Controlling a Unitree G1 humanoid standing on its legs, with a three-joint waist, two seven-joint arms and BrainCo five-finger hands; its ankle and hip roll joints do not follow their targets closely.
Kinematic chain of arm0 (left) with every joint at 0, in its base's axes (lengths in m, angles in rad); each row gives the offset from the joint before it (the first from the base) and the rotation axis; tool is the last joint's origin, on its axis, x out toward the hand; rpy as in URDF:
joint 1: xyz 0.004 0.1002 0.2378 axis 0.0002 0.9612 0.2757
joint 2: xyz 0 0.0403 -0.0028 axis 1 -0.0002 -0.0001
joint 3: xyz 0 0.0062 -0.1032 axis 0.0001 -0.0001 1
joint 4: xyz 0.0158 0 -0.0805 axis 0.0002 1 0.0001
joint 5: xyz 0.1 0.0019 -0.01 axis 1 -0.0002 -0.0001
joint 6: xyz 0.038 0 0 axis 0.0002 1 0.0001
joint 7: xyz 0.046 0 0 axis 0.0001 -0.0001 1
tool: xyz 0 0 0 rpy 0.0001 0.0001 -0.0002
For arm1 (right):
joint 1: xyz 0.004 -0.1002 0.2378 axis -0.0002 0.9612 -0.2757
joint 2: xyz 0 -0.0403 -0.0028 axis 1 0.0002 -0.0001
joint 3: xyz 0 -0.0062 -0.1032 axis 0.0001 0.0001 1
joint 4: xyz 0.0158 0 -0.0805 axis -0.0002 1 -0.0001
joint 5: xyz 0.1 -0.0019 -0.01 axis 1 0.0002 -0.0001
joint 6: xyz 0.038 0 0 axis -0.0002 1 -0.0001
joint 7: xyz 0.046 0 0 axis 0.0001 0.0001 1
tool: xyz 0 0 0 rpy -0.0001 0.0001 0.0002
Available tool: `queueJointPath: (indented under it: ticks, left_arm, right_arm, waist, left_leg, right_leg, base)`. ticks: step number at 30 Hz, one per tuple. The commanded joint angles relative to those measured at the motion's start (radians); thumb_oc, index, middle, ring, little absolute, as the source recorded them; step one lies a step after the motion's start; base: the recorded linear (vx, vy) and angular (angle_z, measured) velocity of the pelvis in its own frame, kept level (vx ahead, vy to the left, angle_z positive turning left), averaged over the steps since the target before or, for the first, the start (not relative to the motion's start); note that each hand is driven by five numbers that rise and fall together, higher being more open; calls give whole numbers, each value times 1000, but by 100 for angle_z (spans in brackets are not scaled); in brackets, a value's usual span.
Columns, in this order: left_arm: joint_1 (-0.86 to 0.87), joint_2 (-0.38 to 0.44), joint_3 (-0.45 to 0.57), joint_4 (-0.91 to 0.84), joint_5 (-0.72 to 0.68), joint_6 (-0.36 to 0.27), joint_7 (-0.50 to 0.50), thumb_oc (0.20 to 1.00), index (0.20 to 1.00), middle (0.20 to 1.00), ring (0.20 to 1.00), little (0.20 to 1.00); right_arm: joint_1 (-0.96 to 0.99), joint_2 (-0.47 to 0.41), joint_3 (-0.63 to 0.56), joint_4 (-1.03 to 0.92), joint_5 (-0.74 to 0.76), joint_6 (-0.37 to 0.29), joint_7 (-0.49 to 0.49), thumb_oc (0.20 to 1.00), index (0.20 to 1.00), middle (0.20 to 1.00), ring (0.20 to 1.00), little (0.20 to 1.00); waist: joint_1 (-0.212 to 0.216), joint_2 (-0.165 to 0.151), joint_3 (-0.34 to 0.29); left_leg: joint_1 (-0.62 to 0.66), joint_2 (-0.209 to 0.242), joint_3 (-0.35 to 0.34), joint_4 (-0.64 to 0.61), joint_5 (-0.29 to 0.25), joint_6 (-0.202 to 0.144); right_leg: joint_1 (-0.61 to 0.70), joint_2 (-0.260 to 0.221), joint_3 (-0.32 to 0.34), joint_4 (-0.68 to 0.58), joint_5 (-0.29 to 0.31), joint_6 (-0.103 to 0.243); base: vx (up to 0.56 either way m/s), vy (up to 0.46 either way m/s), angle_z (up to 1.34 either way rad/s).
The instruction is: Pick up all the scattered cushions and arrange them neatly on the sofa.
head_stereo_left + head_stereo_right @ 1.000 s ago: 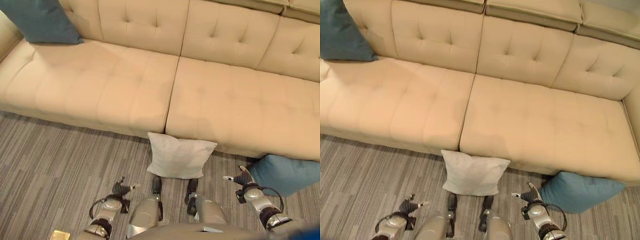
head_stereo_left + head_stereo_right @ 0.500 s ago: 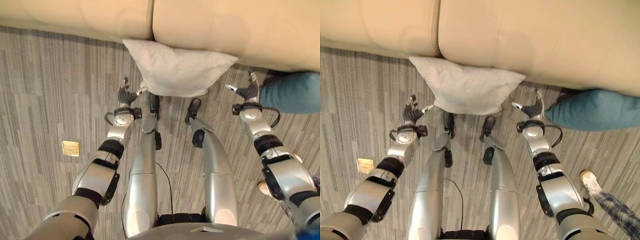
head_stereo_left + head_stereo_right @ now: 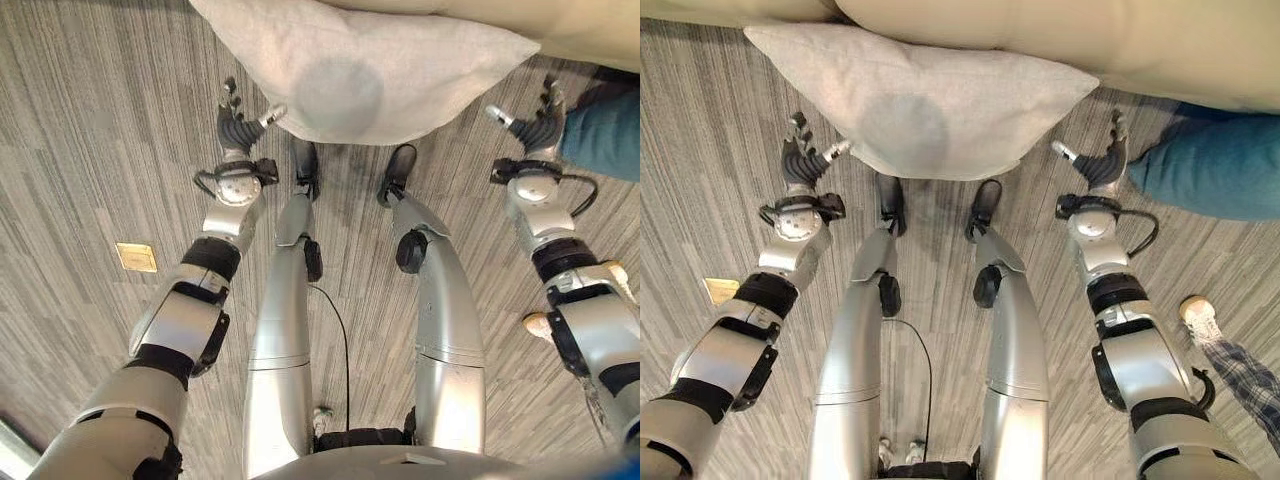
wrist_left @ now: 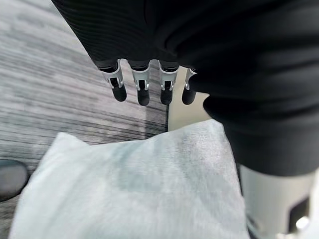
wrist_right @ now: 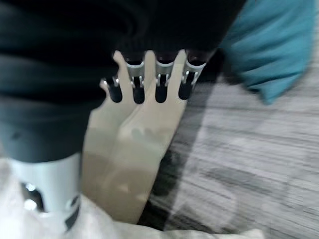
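Note:
A white cushion lies on the grey carpet, leaning on the front of the beige sofa. My left hand is at its left corner, fingers straight and spread, thumb close to the cushion's edge. My right hand is open in the same way by its right corner, between the white cushion and a teal cushion lying on the floor against the sofa. In the left wrist view the white cushion lies just past the straight fingers. In the right wrist view the teal cushion shows to the right of the fingers.
A brass floor plate is set in the striped carpet to my left. A person's shoe and plaid trouser leg stand close behind my right arm. The sofa base closes off the space ahead.
The camera has tipped down and closer, so the sofa seat has left the picture. Both hands have reached forward to either side of the white cushion, fingers still open.

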Motion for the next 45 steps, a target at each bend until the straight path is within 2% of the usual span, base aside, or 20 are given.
queueJointPath:
  ticks: [1, 6, 10, 13, 21, 27, 29, 31, 34, 38, 45]
  left_arm:
    - [98, -4, 18, -20, -15, -41, -4, 1000, 1000, 1000, 1000, 1000]
    - [-36, 55, -39, -53, -9, -49, 7, 1000, 1000, 1000, 1000, 1000]
    - [-112, 82, -79, -70, -5, -50, 18, 1000, 1000, 1000, 1000, 1000]
    - [-137, 91, -100, -108, -3, -49, 16, 1000, 1000, 1000, 1000, 1000]
    - [-127, 29, -130, -143, -55, -52, -33, 1000, 1000, 1000, 1000, 1000]
    - [-164, -10, -158, -142, -107, -51, -42, 1000, 1000, 1000, 1000, 1000]
    - [-193, -47, -173, -121, -119, -49, -34, 1000, 1000, 1000, 1000, 1000]
    - [-206, -81, -172, -116, -142, -60, -25, 213, 213, 213, 213, 213]
    - [-214, -105, -162, -115, -162, -72, -18, 200, 200, 200, 200, 200]
    - [-217, -91, -156, -138, -164, -83, -17, 200, 200, 200, 200, 200]
    - [-153, -90, -126, -214, -140, -90, -20, 200, 200, 200, 200, 200]
  right_arm:
    - [115, -8, 27, -48, 47, -53, 19, 1000, 1000, 1000, 1000, 1000]
    - [0, -59, 105, -64, 59, -57, 40, 1000, 1000, 1000, 1000, 1000]
    - [-21, -48, 156, -110, 82, -64, 82, 1000, 1000, 1000, 1000, 1000]
    - [-32, -45, 233, -186, 138, -70, 174, 1000, 1000, 1000, 1000, 1000]
    - [23, -24, 265, -271, 394, -91, 356, 1000, 1000, 1000, 1000, 1000]
    - [-80, 28, 322, -198, 347, -67, 319, 1000, 1000, 1000, 1000, 1000]
    - [-153, 89, 349, -150, 297, -57, 275, 1000, 1000, 1000, 1000, 1000]
    - [-196, 138, 365, -114, 273, -54, 255, 200, 200, 200, 200, 200]
    - [-234, 179, 375, -85, 261, -55, 242, 200, 200, 200, 200, 200]
    - [-269, 206, 372, -90, 250, -67, 228, 200, 200, 200, 200, 200]
    - [-235, 172, 321, -185, 197, -86, 200, 200, 200, 200, 200, 200]
  waist:
    - [-13, 23, -151]
    - [-16, 28, -149]
    - [-23, 27, -146]
    - [-26, 28, -140]
    - [-28, 35, -151]
    - [-14, 49, -122]
    - [-8, 52, -115]
    - [-3, 53, -118]
    - [2, 54, -126]
    - [4, 56, -145]
    - [2, 56, -208]
  left_leg:
    - [-19, -6, -73, 82, -135, -15]
    - [-136, -20, -78, 143, -138, -12]
    - [-207, -23, -74, 192, -143, -10]
    - [-230, -19, -70, 202, -143, -7]
    - [-241, -28, -73, 222, -134, -11]
    - [-253, -25, -83, 257, -133, -16]
    - [-254, -22, -82, 256, -132, -17]
    - [-254, -22, -82, 260, -132, -17]
    - [-254, -22, -84, 253, -133, -17]
    - [-254, -21, -84, 240, -131, -15]
    - [-252, -19, -83, 207, -123, -15]
  right_leg:
    - [27, -24, 75, 6, -9, 163]
    - [-96, -27, 97, 80, -19, 166]
    - [-163, -22, 109, 123, -21, 167]
    - [-188, -12, 115, 123, -13, 172]
    - [-194, 2, 111, 128, -2, 171]
    - [-195, 2, 112, 146, 7, 171]
    - [-195, 4, 116, 150, 7, 170]
    - [-195, 8, 114, 151, 6, 169]
    - [-195, 11, 114, 144, 7, 169]
    - [-195, 16, 114, 134, 5, 171]
    - [-194, 27, 104, 109, 11, 172]
  base:
    - [47, 8, 1]
    - [61, 13, 5]
    - [49, 48, -6]
    - [20, 62, -6]
    - [0, 8, -4]
    - [0, 0, 0]
    - [0, 0, 0]
    - [0, 0, 0]
    - [0, 0, 0]
    - [0, 0, 0]
    - [-5, -3, 0]
